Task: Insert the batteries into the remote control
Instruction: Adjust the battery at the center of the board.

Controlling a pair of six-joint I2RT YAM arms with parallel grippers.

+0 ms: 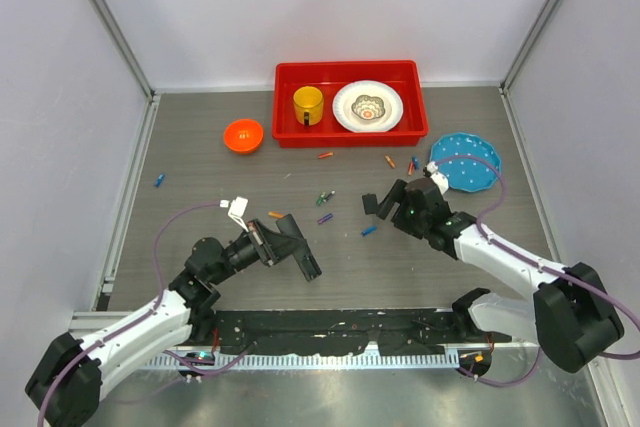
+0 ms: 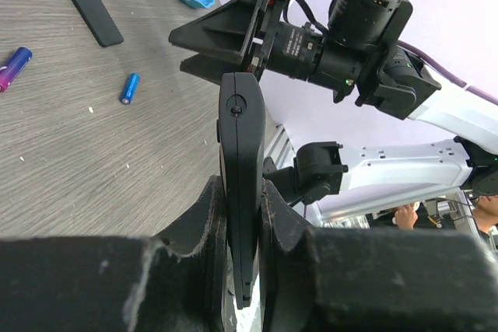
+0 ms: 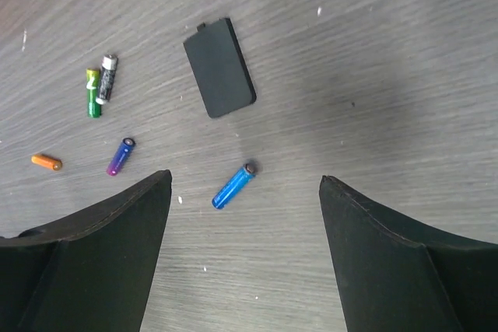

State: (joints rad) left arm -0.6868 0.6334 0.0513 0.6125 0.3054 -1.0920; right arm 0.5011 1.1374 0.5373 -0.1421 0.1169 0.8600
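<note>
Grey wood-grain table: the left gripper is clamped tight on the remote control, held edge-on above the near left. The right gripper gapes wide, holding nothing, over a blue battery. A black cover lies just beyond it, with other batteries scattered further left.

One remote control, two plates — roughly ten batteries.
</note>
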